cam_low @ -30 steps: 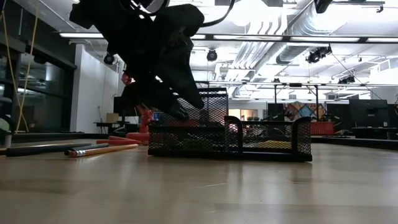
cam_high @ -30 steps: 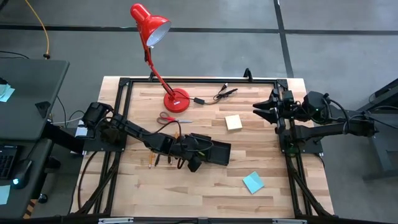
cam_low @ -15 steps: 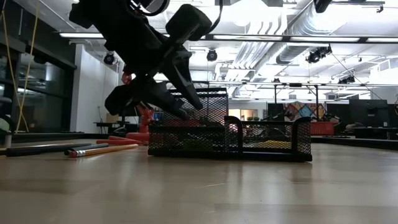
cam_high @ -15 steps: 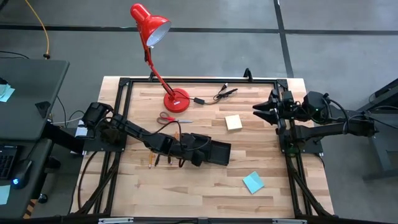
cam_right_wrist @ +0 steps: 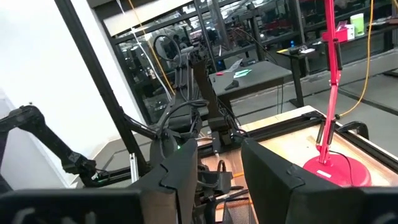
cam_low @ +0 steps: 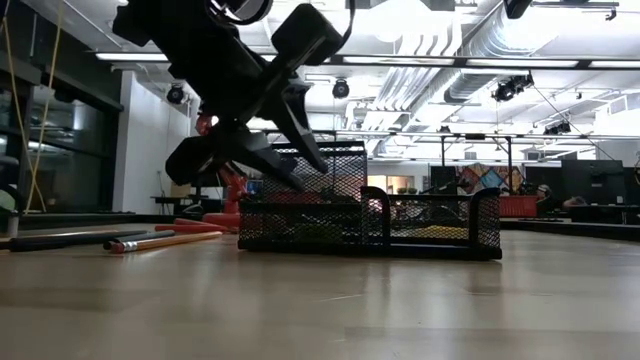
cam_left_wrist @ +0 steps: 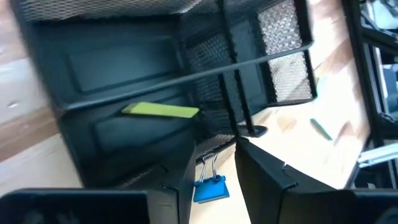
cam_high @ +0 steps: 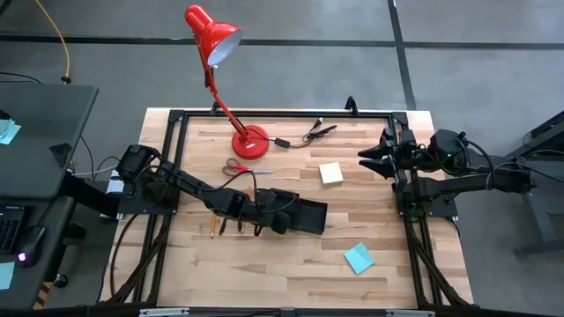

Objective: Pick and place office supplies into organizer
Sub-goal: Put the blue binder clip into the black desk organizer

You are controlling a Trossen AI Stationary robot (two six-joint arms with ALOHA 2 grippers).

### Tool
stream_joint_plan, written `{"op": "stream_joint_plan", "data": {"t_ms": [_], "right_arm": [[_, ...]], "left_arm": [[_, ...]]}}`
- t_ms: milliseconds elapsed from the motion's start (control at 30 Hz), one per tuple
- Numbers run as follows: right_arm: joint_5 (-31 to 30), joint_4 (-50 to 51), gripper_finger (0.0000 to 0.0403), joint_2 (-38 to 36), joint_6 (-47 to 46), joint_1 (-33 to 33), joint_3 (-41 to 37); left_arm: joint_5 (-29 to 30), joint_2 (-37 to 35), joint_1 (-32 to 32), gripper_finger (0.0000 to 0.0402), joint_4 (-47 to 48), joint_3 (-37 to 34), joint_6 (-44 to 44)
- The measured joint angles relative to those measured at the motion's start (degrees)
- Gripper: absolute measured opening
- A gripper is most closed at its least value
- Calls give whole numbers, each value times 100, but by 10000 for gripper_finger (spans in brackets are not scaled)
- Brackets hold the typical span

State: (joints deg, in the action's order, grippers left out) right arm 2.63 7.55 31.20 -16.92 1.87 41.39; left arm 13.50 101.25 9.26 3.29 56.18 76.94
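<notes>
The black mesh organizer (cam_high: 307,216) stands mid-table, with a yellow-green pad (cam_left_wrist: 160,110) lying in one compartment. My left gripper (cam_high: 275,227) hangs above its left end, slanting down, its fingers apart. In the left wrist view a small blue binder clip (cam_left_wrist: 211,188) shows in the gap between the fingers, with a strip of bare wood between it and one finger (cam_left_wrist: 267,180). Pencils and pens (cam_high: 225,224) lie left of the organizer, red-handled scissors (cam_high: 236,165) beyond them. My right gripper (cam_high: 363,157) waits open at the table's right edge. My left gripper has the blue binder clip's body (cam_left_wrist: 210,193) in the gap between its fingers, wire handles pointing away. I cannot tell whether a finger touches the clip or whether it lies below the gripper.
A pale yellow pad (cam_high: 330,173) lies right of centre and a teal pad (cam_high: 359,258) near the front right. The red desk lamp (cam_high: 249,141) and a black cable with clips (cam_high: 313,134) stand at the far edge. The black table frame (cam_high: 176,119) rims the table.
My left gripper has rolled about its own pointing line while staying above the organizer's left end. Its fingers are now closer together. Nothing on the table has moved.
</notes>
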Motion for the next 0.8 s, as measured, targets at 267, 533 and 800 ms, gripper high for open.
{"op": "stream_joint_plan", "data": {"t_ms": [267,533,800], "right_arm": [[77,17,122,0,-55,0,0],[121,44,122,2,-108,-2,0],[90,164,122,37,-121,-2,0]], "left_arm": [[-7,0,-74,101,208,0,171],[-401,-49,-63,101,635,28,519],[111,-78,-247,101,1779,566,-256]]}}
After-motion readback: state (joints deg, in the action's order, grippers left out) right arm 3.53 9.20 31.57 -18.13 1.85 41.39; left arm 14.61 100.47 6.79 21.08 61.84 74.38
